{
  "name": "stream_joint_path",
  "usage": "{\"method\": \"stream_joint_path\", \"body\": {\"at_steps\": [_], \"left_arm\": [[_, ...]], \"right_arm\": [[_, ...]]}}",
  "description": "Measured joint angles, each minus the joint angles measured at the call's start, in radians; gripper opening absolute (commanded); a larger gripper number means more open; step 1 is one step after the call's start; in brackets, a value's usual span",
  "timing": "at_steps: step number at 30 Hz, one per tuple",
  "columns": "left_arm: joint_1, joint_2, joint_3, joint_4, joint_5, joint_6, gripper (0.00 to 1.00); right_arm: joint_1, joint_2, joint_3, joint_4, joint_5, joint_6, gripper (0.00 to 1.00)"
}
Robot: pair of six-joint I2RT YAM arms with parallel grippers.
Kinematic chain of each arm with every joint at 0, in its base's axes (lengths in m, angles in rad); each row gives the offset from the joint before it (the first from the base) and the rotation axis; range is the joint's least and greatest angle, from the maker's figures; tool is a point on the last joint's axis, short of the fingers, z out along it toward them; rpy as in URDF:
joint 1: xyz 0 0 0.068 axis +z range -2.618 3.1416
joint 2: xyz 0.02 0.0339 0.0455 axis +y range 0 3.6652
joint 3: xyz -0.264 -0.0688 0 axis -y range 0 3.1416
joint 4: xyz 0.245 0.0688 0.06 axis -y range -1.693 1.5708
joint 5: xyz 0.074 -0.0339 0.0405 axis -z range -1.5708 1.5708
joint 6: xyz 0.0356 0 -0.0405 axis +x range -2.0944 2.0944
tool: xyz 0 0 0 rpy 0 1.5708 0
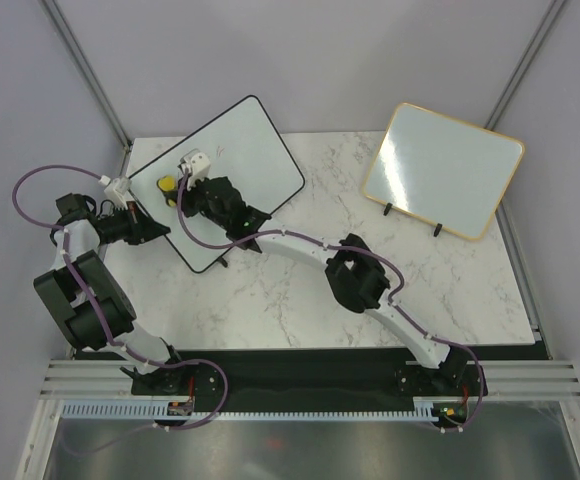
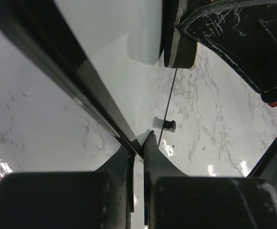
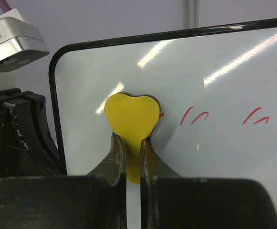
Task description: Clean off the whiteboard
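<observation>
Two arms are engaged on the whiteboard [image 1: 245,150]. It stands propped at a tilt at the far left of the table [image 1: 300,300], well apart from the gold-framed board [image 1: 442,170] at the far right.

Left fingers [image 2: 122,164]: closed on the board's black frame at its left edge, bracing it.

Right fingers [image 3: 113,157]: clamped on the lower tip of a yellow heart-shaped eraser [image 3: 131,117]. The eraser's face lies against the board surface near a rounded corner of the frame.

Step in hand, as judged: the wiping stroke is at its start. Red marker strokes [image 3: 192,115] lie in a row just beside the eraser, the nearest touching its lobe, and none of those in view is erased.

The next move calls for:
1. Travel the eraser sideways along the row of red strokes, away from the corner.
2. Keep the eraser face flat and pressed against the tilted surface throughout.
3. Hold the left grip firm so that the board neither slides nor tips under the push.
4. Inspect for residue and repeat the pass if any red shows.
</observation>
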State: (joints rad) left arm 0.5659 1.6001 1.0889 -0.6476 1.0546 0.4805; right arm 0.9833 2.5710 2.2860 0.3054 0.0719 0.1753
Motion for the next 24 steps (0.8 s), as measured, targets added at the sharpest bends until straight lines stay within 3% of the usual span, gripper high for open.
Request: {"method": "stream_joint_path", "body": {"at_steps": [4, 15, 24], "left_arm": [[-0.002, 0.0, 0.0, 0.014, -0.003, 0.008, 0.02], [-0.003, -0.006, 0.0, 0.003, 0.004, -0.001, 0.02], [-0.003, -0.01, -0.003, -0.009, 0.002, -0.004, 0.02]], "right_arm": [[-0.014, 0.0, 0.0, 0.001, 0.023, 0.016, 0.0], [-0.203, 0.011, 0.024, 0.024, 0.182, 0.08, 0.0], [-0.105, 0.047, 0.061, 0.077, 0.196, 0.052, 0.0]]}}
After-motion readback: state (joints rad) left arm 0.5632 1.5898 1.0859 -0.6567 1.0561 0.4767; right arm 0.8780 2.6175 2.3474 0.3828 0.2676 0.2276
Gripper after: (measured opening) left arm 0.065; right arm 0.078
